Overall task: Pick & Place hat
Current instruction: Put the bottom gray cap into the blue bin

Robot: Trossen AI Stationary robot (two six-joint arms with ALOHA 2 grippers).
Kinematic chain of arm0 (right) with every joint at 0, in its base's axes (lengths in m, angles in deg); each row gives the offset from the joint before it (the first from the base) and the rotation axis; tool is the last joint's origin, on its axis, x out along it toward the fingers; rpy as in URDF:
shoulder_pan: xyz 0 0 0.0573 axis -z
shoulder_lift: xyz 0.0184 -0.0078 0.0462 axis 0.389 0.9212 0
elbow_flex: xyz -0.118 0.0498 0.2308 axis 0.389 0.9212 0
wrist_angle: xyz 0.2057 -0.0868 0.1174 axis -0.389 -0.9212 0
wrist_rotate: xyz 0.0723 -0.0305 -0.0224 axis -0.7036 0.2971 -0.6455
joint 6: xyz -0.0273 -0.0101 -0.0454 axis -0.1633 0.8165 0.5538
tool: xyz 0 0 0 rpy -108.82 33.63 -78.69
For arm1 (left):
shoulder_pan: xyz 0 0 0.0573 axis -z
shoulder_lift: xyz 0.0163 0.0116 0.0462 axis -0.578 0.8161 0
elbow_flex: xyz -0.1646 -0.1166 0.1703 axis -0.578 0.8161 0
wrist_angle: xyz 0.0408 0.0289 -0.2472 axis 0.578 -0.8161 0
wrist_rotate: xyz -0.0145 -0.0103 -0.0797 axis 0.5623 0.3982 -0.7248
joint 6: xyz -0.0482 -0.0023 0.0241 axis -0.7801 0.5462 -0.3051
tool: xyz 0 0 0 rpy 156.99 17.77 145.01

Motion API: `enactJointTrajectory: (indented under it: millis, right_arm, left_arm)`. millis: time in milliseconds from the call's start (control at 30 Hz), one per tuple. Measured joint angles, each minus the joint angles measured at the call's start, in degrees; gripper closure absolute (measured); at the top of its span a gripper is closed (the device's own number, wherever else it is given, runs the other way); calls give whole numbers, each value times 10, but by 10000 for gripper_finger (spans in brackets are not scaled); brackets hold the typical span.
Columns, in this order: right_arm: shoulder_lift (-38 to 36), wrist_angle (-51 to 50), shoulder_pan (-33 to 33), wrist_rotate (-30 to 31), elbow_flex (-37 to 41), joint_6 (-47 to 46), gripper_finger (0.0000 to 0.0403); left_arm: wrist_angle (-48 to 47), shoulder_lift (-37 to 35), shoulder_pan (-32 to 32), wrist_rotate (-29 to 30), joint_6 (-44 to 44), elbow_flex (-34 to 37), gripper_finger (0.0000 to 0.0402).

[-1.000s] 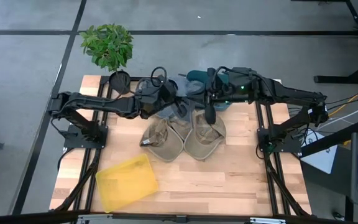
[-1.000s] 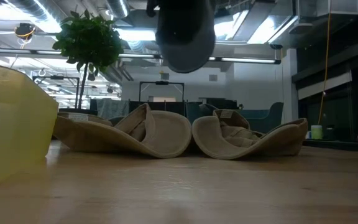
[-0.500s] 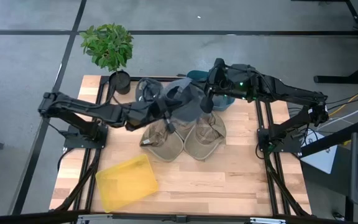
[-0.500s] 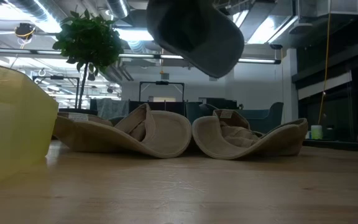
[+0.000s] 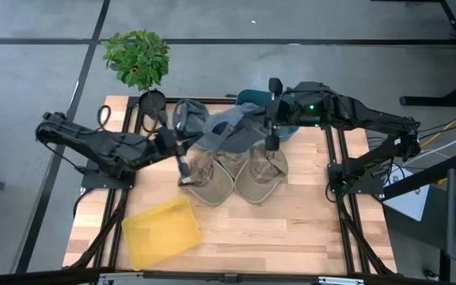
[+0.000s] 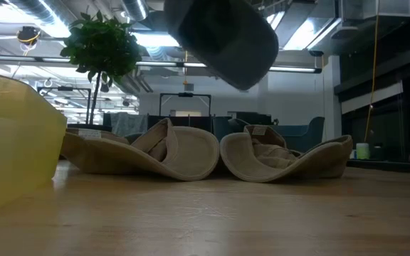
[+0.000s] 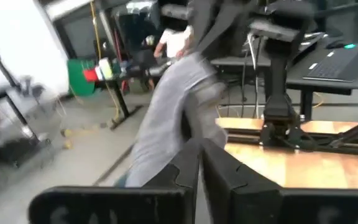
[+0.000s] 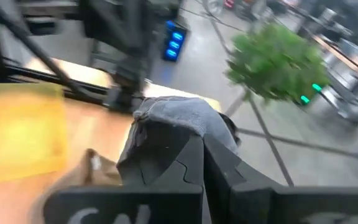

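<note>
A grey hat [image 5: 226, 127] hangs in the air over the far middle of the table, and shows high up in the low view [image 6: 219, 32]. My right gripper [image 5: 267, 131] is shut on it and reaches in level from the right. My left gripper [image 5: 182, 165] is clear of the hat on its left, its fingers [image 7: 219, 171] shut on nothing. Below, two tan hats [image 5: 208, 178] [image 5: 260, 174] lie crown down on the table. A teal hat [image 5: 252, 96] rests at the far edge under my right arm. My right gripper pinches an edge of the grey hat [image 8: 166, 127] between its two fingers, at the hat's right end. The fingers come in about level from the table's right. The hat is lifted clear, reaching leftward from the fingers above the tan hats.
A yellow bin [image 5: 161, 231] stands at the near left of the table. A potted plant [image 5: 137, 59] stands at the far left corner. The near middle of the wooden top [image 5: 291, 229] is bare.
My left gripper has drawn back from the grey hat, toward the table's left and near side. My right gripper has rolled in place, and the hat has turned with it, from hanging straight down to lying tilted in the air, still clear of the tan hats.
</note>
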Motion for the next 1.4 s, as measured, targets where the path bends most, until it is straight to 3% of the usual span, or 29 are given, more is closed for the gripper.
enactJointTrajectory:
  millis: [233, 467, 733, 867, 1067, 1233, 1400]
  right_arm:
    - [-18, 0, 0, -86, 0, 13, 402]
    - [-18, 0, 0, -125, 0, 17, 402]
    - [-18, 0, 0, -124, 0, 17, 402]
    - [-18, 0, 0, -123, 0, 17, 402]
    - [-18, 0, 0, -123, 0, 17, 402]
    - [-18, 0, 0, -123, 0, 17, 402]
    - [-18, 0, 0, -123, 0, 17, 402]
  left_arm:
    - [-135, -42, -29, -88, -255, 0, 301]
    - [-151, -24, -82, -178, -322, 0, 192]
    - [-161, -6, -153, -328, -511, 0, 99]
    - [-159, 5, -175, -378, -490, 0, 70]
    - [-138, 7, -174, -385, -306, 0, 58]
    - [-105, 7, -175, -438, -303, 0, 58]
    - [-73, 18, -177, -446, -305, 0, 59]
